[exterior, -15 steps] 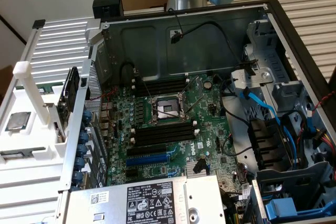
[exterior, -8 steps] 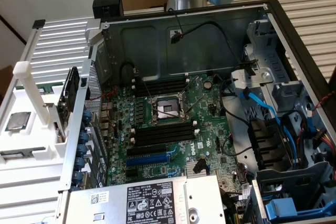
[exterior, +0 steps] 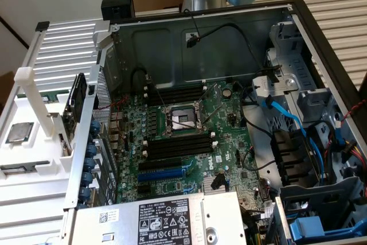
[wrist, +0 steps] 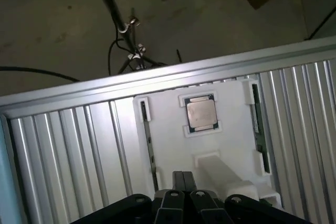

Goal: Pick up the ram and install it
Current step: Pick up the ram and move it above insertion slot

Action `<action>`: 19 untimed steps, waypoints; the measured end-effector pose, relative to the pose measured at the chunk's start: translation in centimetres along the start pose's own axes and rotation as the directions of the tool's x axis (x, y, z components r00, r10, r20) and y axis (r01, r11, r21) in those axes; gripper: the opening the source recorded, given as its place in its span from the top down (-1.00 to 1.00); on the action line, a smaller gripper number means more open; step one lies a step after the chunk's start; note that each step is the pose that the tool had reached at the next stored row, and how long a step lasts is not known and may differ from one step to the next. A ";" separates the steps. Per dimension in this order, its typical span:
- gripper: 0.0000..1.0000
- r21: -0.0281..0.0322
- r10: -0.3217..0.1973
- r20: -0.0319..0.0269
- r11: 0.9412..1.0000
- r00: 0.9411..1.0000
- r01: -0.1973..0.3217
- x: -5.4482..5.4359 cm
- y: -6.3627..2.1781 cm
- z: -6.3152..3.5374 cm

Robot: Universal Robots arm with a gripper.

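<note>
**A:** Jaws?
**B:** The gripper (wrist: pixel 184 174) has its jaws closed, pressed tog., nothing betw. them. It hangs over the white holder (wrist: pixel 168 129), apart from the ram.
**A:** Ram's where?
**B:** The ram (wrist: pixel 258 129) stands on edge in a slot along one side of the holder. A second stick (wrist: pixel 148 145) is on the opp. side, w/ a CPU chip (wrist: pixel 201 114) flat betw. them.
**A:** And the holder?
**B:** On the ribbed metal desk (wrist: pixel 68 150), just beside the open PC case (exterior: pixel 172 44), on the exterior view's left.
**A:** Board?
**B:** The motherboard (exterior: pixel 229 142) lies flat in the case, w/ black memory slots (exterior: pixel 175 148) beside the CPU socket (exterior: pixel 182 120) and a blue slot (exterior: pixel 163 173) next to them. Ram's well apart from all that.
</note>
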State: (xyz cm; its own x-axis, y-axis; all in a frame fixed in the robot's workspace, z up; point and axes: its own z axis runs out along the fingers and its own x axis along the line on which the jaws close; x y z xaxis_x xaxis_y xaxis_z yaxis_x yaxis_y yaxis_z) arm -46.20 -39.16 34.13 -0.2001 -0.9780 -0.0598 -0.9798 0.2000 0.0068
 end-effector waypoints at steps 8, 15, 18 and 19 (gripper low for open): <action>0.79 -0.002 -0.043 0.000 0.999 0.999 0.043 0.7 -0.10 1.41; 0.79 -0.001 -0.043 0.000 0.999 0.999 0.043 1.2 -0.61 2.72; 0.79 -0.001 -0.043 0.000 0.999 0.999 0.043 1.2 -0.79 3.28; 0.79 -0.001 -0.043 0.000 0.999 0.999 0.043 1.2 -0.80 3.46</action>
State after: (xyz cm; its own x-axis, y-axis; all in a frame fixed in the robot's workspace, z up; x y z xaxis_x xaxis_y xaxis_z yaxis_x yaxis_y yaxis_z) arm -45.65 -40.33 30.60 -0.1577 -0.9857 -0.0600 -0.9875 0.1577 0.0050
